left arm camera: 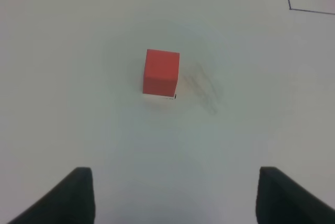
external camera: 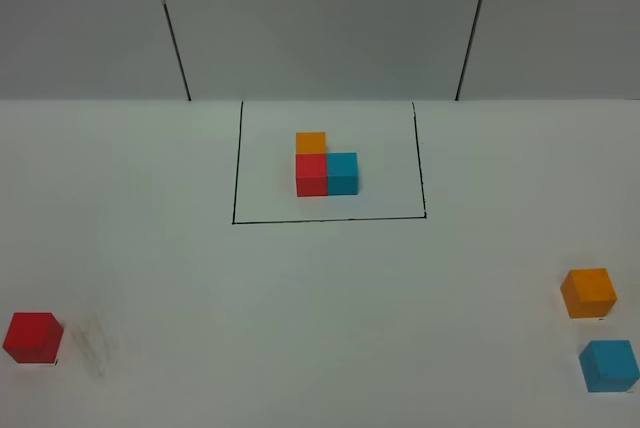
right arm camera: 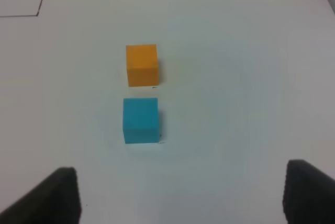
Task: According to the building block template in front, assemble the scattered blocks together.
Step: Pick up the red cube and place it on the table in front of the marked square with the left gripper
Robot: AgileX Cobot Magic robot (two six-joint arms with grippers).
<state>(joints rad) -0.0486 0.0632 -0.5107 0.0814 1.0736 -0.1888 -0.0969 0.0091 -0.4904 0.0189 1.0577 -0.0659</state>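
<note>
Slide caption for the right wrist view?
Open right pincer facing orange cube and blue cube, apart, on white table.

The white table (external camera: 300, 328) carries a thin black rectangle (external camera: 330, 219) toward 12 o'clock. The template (external camera: 326, 170) lies inside it: red at the corner, orange touching it at 12, blue touching it at 3. A red cube (external camera: 32, 337) sits at 8 o'clock, with a faint grey smudge (external camera: 95, 343) just at its 3. An orange cube (external camera: 588, 292) lies at 4 o'clock. A blue cube (external camera: 609, 365) lies near it, at its 5, not touching.
</note>
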